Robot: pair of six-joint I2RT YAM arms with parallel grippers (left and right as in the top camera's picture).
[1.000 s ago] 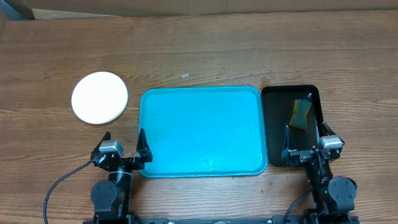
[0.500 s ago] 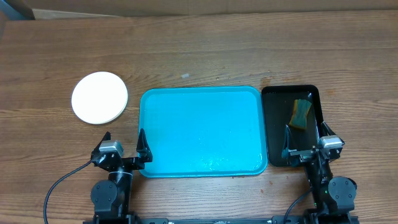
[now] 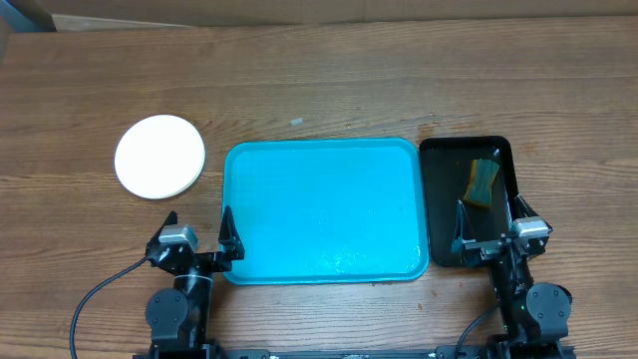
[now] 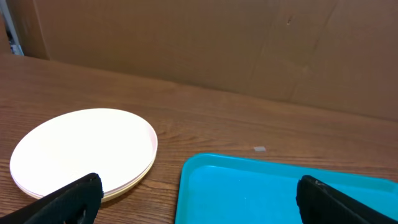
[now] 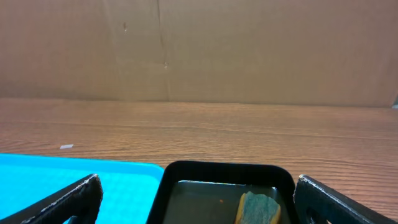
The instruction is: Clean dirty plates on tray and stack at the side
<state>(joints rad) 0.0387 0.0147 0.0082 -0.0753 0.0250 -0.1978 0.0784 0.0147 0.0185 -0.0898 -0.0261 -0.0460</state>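
Note:
The plates (image 3: 159,157) lie in one stack on the wood left of the tray, a white one on top; in the left wrist view (image 4: 84,149) a pale yellowish rim shows under it. The turquoise tray (image 3: 324,209) holds nothing; its corner also shows in the left wrist view (image 4: 261,186) and the right wrist view (image 5: 74,177). My left gripper (image 3: 199,237) is open and empty at the tray's front left corner. My right gripper (image 3: 488,231) is open and empty over the front of the black tray.
A narrow black tray (image 3: 447,199) stands right of the turquoise tray, with a yellow-green sponge (image 3: 482,181) in it, also in the right wrist view (image 5: 258,208). A small pale scrap (image 3: 296,122) lies behind the turquoise tray. A cardboard wall runs along the back.

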